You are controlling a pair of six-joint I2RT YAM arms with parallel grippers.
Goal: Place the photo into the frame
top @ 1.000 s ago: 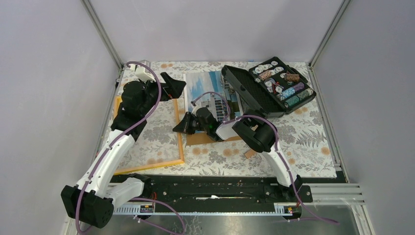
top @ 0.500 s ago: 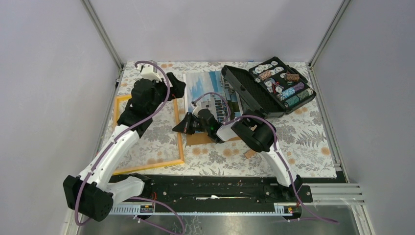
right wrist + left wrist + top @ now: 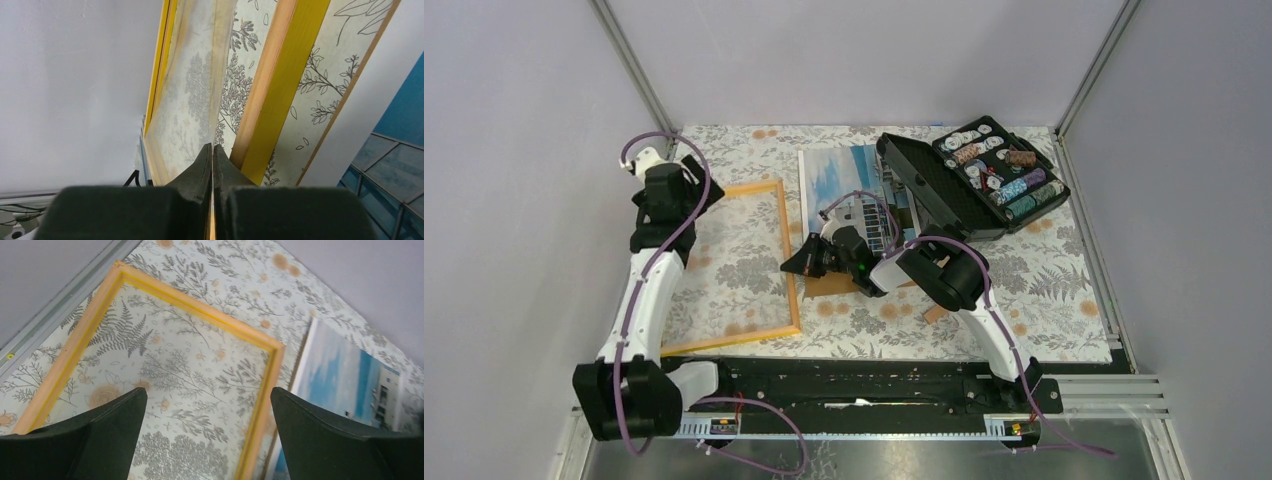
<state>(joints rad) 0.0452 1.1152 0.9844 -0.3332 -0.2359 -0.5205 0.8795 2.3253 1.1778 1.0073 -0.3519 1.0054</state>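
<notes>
Table: covered with a floral cloth; everything lies on it.
Frame: orange-yellow, flat on the left half of the cloth, with the cloth pattern showing inside its border.
Photo: picture side up, outside the frame and just beside its right bar; the right arm crosses over its near part.
Black case: open at the far right, with chips in its tray and its lid at the photo's right edge.
Brown board: partly hidden under the right arm.
Left gripper: fingers spread wide, holding nothing, above the frame's far end.
Right gripper: fingers pressed together, tips at the frame's right bar; I cannot tell whether anything is pinched.
</notes>
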